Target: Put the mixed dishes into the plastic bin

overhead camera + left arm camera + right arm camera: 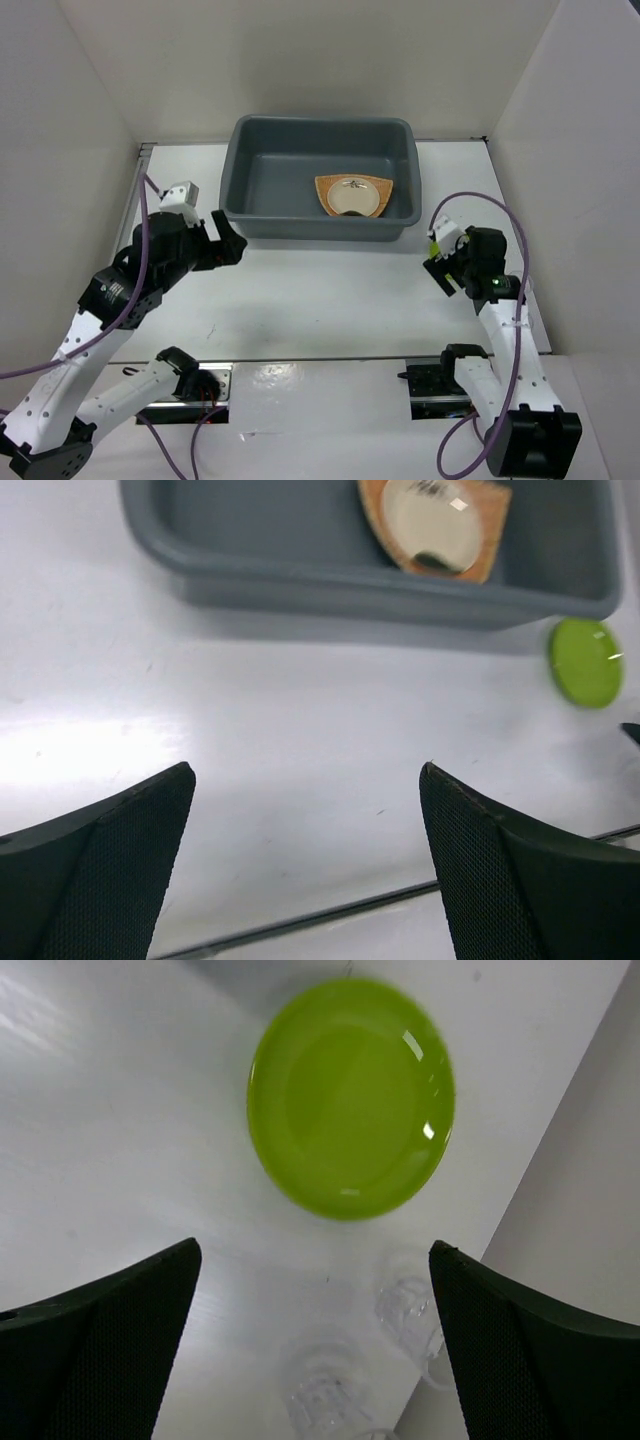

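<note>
1. The left gripper [306, 770] has its jaws spread wide with nothing between them; only bare table [300, 720] shows in the gap. In the top view it sits near the bin's near-left corner, outside the bin.
2. The right gripper [315, 1245] is likewise spread wide and holds nothing. It hangs over the lime-green round plate [350, 1095].
3. That plate lies flat on the table, face up, just beside the near-right corner of the plastic bin [330, 585], outside it.
4. Close to the plate, on the gripper's side, two small clear cups show faintly. They are too blurred to tell how they lie.
5. The plastic bin [300, 225] stands at the far middle of the table [300, 300], its long axis running left to right.
6. Inside it, in the right half near the front wall, lies the orange woven fan-shaped plate [325, 190]. Its wide edge faces the far wall and its narrow edge the arms.
7. The small cream saucer [352, 197] rests on top of the orange plate, roughly centred.
</note>
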### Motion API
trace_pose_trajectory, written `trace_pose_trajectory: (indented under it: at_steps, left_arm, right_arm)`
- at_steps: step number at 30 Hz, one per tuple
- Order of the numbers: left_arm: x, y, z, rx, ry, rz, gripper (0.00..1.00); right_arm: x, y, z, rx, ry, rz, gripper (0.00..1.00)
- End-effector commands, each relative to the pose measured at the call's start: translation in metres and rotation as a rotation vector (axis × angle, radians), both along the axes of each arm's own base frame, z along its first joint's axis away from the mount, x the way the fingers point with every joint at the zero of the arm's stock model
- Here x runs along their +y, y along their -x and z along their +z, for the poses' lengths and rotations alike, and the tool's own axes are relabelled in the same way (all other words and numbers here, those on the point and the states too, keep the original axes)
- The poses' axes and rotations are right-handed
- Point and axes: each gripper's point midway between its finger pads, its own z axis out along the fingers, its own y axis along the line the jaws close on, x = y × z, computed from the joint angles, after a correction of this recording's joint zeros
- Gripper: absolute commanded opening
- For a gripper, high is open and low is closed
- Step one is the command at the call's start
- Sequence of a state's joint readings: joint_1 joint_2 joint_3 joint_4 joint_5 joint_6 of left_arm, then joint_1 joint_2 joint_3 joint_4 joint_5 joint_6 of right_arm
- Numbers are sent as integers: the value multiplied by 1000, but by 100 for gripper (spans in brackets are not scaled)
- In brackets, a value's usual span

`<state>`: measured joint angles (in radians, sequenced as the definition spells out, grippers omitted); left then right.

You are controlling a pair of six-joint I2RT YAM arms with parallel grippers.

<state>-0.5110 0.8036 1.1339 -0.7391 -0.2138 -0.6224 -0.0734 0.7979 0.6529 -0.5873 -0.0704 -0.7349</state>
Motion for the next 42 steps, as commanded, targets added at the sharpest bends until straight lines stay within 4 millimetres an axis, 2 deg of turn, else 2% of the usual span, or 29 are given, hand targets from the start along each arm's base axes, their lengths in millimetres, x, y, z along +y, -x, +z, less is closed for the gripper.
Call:
trace_pose_trajectory:
  at_steps: [1,7,9,13,15,17,24,25,27,28,29,31,32,33,35,38,41,42]
  left_arm:
    - [19,13,-13,11,-82,23,99]
    - [29,11,-23,38,-126,66,99]
    - [33,13,-27,44,-138,78,99]
    - [36,16,-23,26,-123,92,99]
    - [37,17,-20,16,-117,93,99]
    - [38,20,-16,-3,-105,94,99]
    - [43,20,-17,-13,-95,129,99]
    - [43,20,-17,-13,-95,129,99]
    - [43,20,-17,-13,-95,129,99]
    - [43,20,-17,-13,-95,129,99]
    - [44,22,-15,-22,-89,130,99]
    - [45,23,-13,-31,-83,130,99]
    - [45,23,-13,-31,-83,130,99]
    - [46,25,-10,-40,-69,135,99]
    - [48,26,-8,-52,-66,143,99]
    - [49,28,-6,-61,-60,144,99]
    - [50,29,-4,-69,-55,144,99]
    - [50,29,-4,-69,-54,144,99]
  right_arm:
    - [-28,-1,3,-17,225,4,99]
    - [-17,5,-33,41,253,65,99]
    - [-16,6,-38,46,264,85,99]
    - [-7,9,-60,74,277,154,99]
    - [-5,5,-59,54,278,162,99]
    - [-3,4,-69,65,299,193,99]
    - [-15,-9,-80,83,380,180,99]
    - [-18,-7,-92,137,393,175,99]
    - [-19,-16,-92,166,384,159,99]
    - [-20,-16,-97,206,380,147,97]
    - [-19,-24,-103,261,356,131,85]
    - [-13,-32,-106,331,310,128,75]
    - [-11,-29,-121,398,288,124,72]
    - [-9,-31,-124,408,274,122,67]
    - [-8,-36,-123,400,267,113,66]
    - [-4,-39,-121,375,278,125,57]
    - [-5,-36,-121,375,286,119,32]
    - [-7,-37,-118,367,293,112,28]
